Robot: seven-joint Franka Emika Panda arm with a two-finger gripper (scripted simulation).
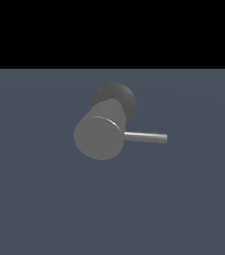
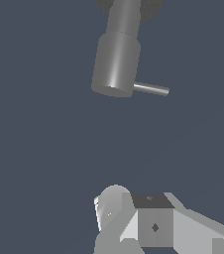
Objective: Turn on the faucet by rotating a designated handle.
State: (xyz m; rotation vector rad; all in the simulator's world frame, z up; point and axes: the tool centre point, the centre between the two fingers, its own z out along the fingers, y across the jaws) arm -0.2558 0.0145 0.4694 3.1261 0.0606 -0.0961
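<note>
One gripper (image 2: 134,218) is showing in the wrist view, low down over the blue-grey floor (image 2: 44,149). I am seeing one rounded white finger and some blocky grey parts, but I cannot tell if it is pinching or loose. It is holding nothing and is hanging well apart from the faucet (image 2: 116,62). There is one faucet. It is a fat grey tube with a flat round end, and it is sitting on one dark speckled round base (image 1: 117,94). One handle (image 2: 151,89) is sticking sideways out of the fat tube near its flat end. In the exterior view, the handle is pointing toward that view's right. Nothing is touching the handle. The faucet is sitting near the middle of the floor, away from its edges.
</note>
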